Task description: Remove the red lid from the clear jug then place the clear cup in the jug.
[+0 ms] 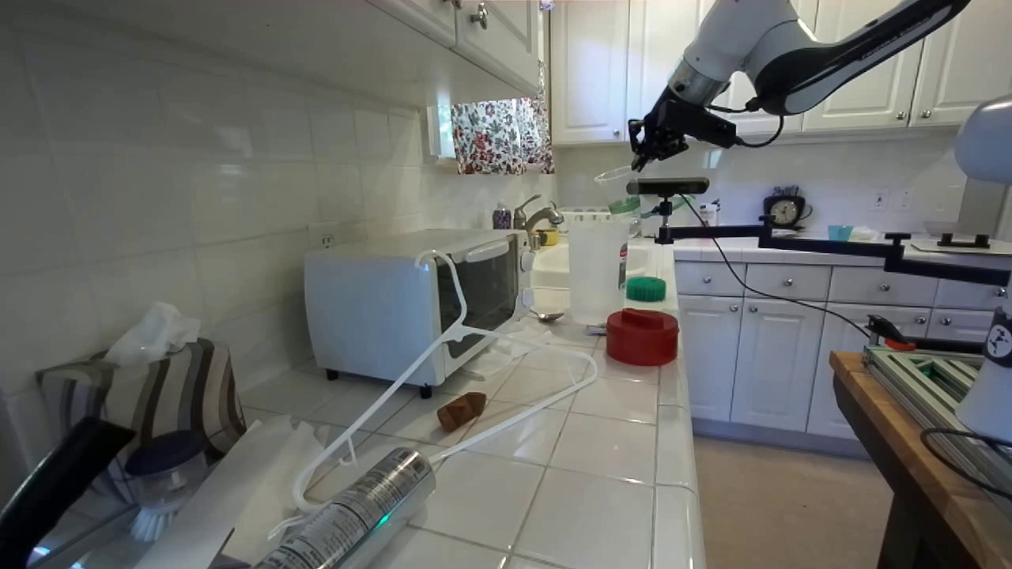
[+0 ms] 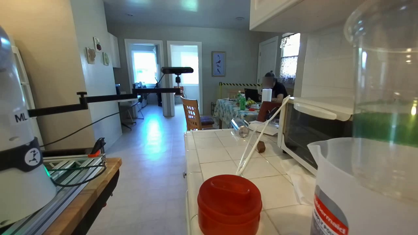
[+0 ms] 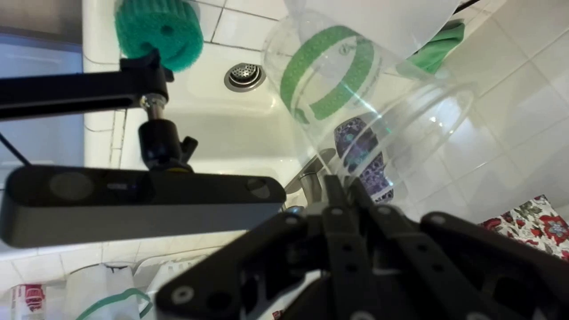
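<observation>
The claw (image 3: pixel 344 182) pinches the rim of the clear cup (image 3: pixel 364 100), which hangs below it

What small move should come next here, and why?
Probably ease the clear cup up and over the clear jug. The gripper pinches the cup's rim, the red lid sits on the counter, and in the wrist view the cup's base appears outside the jug.
</observation>
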`<state>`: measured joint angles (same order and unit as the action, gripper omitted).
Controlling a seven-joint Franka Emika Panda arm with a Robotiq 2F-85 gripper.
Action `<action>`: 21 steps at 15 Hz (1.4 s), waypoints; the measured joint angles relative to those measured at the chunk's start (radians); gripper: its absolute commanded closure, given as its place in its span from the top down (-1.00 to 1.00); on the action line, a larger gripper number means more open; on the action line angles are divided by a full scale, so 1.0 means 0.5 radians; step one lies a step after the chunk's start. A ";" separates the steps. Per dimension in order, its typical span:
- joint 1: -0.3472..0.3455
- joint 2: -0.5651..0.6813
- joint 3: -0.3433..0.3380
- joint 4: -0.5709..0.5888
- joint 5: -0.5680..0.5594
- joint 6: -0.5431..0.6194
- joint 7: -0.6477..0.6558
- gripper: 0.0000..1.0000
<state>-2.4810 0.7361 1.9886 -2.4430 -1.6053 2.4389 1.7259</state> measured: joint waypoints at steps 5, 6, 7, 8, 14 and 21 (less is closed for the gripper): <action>0.023 0.055 -0.023 -0.065 -0.027 0.003 0.123 -0.97; 0.029 0.064 -0.028 -0.077 -0.032 0.003 0.134 -0.97; 0.036 0.070 -0.036 -0.082 -0.040 0.003 0.147 -0.97; 0.041 0.073 -0.044 -0.085 -0.052 0.003 0.159 -0.97; 0.063 0.075 -0.128 -0.093 -0.122 0.003 0.220 -0.37; 0.103 0.075 -0.238 -0.093 -0.125 -0.002 0.226 0.63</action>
<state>-2.4294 0.7738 1.8697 -2.4895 -1.6679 2.4381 1.8387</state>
